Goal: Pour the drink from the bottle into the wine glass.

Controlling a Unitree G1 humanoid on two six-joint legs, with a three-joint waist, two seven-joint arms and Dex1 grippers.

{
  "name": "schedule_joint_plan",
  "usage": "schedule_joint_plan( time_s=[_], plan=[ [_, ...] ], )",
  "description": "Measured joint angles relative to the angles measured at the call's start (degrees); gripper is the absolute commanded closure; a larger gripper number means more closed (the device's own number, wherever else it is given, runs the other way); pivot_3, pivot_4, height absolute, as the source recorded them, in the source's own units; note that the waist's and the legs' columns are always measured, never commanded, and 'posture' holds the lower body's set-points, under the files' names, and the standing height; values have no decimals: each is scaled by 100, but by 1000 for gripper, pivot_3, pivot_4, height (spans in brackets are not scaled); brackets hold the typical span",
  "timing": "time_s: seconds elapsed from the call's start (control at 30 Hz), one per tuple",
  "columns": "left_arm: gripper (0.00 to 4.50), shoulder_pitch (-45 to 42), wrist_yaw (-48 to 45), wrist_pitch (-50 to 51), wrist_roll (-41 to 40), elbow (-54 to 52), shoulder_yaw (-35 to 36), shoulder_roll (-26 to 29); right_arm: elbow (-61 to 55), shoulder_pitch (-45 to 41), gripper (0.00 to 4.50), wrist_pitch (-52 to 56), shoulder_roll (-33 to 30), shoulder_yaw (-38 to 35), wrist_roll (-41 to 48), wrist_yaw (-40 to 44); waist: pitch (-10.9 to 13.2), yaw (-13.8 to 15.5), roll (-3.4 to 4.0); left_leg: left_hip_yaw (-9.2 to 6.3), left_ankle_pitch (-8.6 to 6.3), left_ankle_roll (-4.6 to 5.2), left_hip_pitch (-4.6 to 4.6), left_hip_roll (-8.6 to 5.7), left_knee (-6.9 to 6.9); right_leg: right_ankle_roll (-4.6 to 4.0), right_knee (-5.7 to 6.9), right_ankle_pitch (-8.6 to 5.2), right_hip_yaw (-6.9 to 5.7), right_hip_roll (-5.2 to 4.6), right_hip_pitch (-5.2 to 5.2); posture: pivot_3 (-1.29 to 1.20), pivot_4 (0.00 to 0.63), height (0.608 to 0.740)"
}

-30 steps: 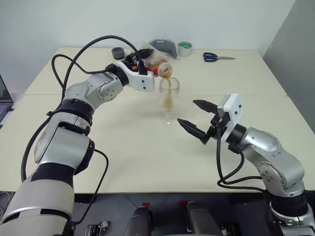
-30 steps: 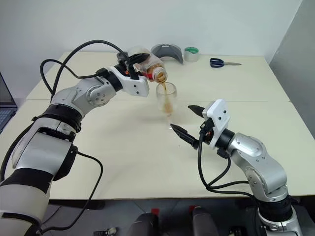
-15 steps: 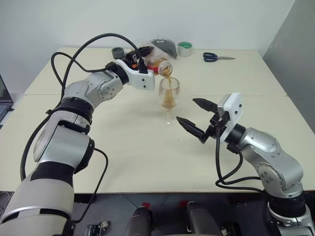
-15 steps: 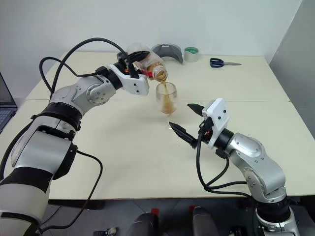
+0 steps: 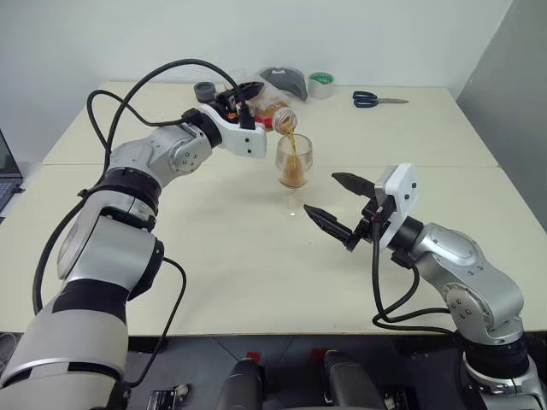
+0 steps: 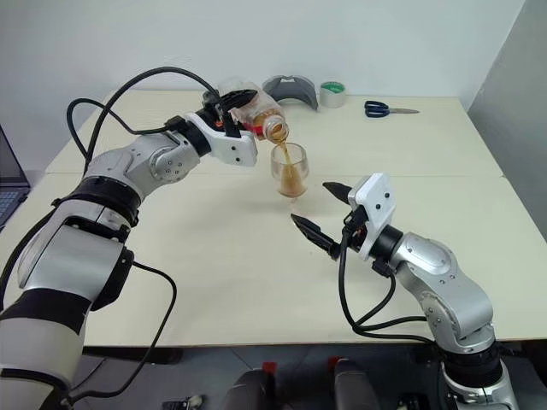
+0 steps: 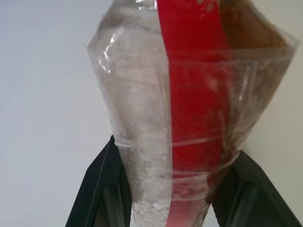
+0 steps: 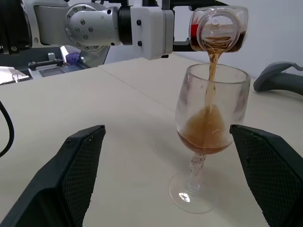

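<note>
R gripper [image 5: 339, 209] hung nearest, its 2 fingers spread wide w/ nothing in them, just short of the wine glass [image 5: 294, 171] standing mid-table [image 5: 256, 256]. Behind it, L gripper [image 5: 248, 94] was clamped on the tipped bottle [image 5: 272, 113]; the drink [image 8: 211, 66] streamed into the glass bowl.

The clear bottle [image 8: 218, 27] with its red label strip is tipped on its side, uncapped mouth just above the rim of the wine glass [image 8: 207, 137]. A thin stream of reddish-brown drink [image 8: 204, 135] falls from it into the upright stemmed glass, whose bowl is under half full.
</note>
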Motion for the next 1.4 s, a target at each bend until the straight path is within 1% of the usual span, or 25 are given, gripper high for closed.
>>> schedule_joint_plan(
  time_s=[0.9,1.4],
  plan=[
    [2787,-211,477,49,255,225,-290,1,-3,38,0,-12,35,48,-43,2,0,-1,0,0,0,0,0,0,0,0,0,0,0,0,0,0,150,740],
    [2787,-222,436,61,205,266,-283,-15,-3,38,0,-12,35,48,-45,2,0,-1,0,0,0,0,0,0,1,0,1,0,0,0,0,0,150,740]
  ],
)
